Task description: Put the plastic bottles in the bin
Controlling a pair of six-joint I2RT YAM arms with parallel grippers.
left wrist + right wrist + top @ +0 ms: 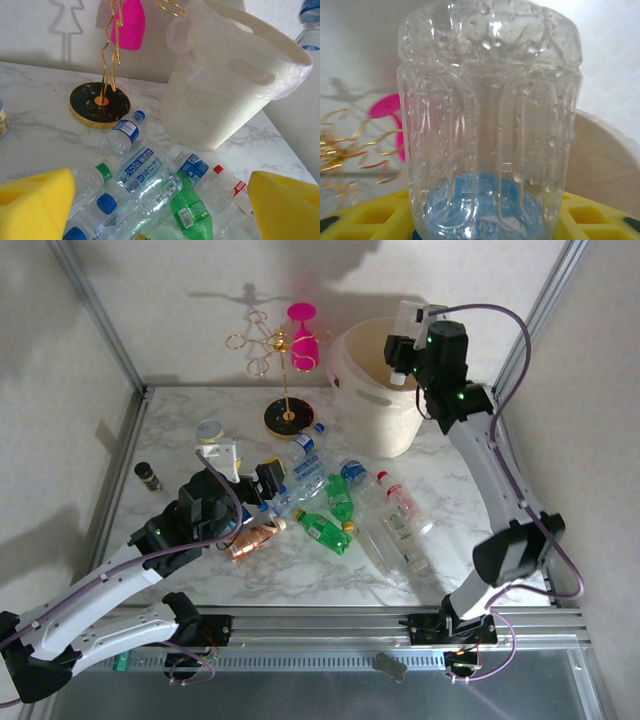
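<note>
My right end effector (405,360) hangs over the bin (372,430), clamped on a clear bottle (490,125). On its wrist camera the bottle stands between the yellow pads (600,215), its wall beaded with droplets. My left end effector (260,482) is wide open, its pads (35,200) spread above the heap of bottles (345,510) lying on the bench (300,570) near the bin.

I judge these bottles empty or nearly so. They should be light and thin-walled, apt to crumple or squirt out of a hard pinch, and round enough to roll. Several overlap, so tugging one may drag its neighbours. I'd take one across the body at mid-length, over the label where the wall should be stiffer, not at the cap. The green bottle (190,210) between my open pads looks the easiest to reach.
</note>
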